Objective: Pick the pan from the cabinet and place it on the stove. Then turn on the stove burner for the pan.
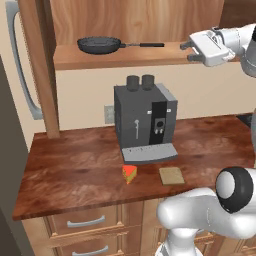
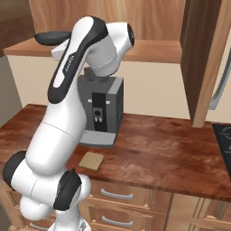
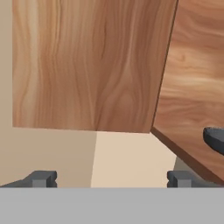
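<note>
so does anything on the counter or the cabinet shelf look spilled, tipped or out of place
Nothing stands out. The round dark frying pan sits flat on the brown wooden cabinet shelf; the dark grey coffee machine stands upright on the wooden counter, with an orange cheese wedge and a tan square slice in front. The open gripper holds nothing.

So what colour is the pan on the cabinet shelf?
Dark grey-black, with a thin black handle; the pan shows best in the left base view.
</note>
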### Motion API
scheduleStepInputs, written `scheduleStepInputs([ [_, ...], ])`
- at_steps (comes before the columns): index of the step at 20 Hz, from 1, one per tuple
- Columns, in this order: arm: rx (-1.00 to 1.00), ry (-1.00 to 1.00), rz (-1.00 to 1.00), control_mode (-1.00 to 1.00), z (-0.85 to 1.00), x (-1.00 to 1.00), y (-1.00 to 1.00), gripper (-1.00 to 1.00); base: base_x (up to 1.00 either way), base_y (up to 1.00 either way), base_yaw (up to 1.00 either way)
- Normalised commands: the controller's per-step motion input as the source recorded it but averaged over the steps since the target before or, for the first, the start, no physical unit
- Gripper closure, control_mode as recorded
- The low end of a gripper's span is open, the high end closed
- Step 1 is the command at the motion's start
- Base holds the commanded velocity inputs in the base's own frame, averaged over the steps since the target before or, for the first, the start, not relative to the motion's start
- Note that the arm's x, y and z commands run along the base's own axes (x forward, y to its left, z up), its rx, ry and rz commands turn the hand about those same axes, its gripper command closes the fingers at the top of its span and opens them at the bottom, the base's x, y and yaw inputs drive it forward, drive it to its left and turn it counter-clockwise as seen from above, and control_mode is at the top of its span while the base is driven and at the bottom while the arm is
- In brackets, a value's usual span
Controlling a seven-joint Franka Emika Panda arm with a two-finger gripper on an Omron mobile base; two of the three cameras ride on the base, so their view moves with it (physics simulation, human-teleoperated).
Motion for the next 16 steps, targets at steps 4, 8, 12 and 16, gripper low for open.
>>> scheduleStepInputs([
  [4, -0.03, 0.00, 0.00, -1.00, 0.00, 0.40, -0.10, -1.00, 0.00, 0.00, 0.00],
  [8, -0.08, 0.00, 0.00, -1.00, 0.00, 0.38, -0.01, -1.00, 0.00, 0.00, 0.00],
  [12, -0.02, 0.00, 0.00, -1.00, 0.00, 0.33, -0.05, -1.00, 0.00, 0.00, 0.00],
  [16, 0.00, 0.00, 0.00, -1.00, 0.00, 0.28, -0.13, -1.00, 0.00, 0.00, 0.00],
])
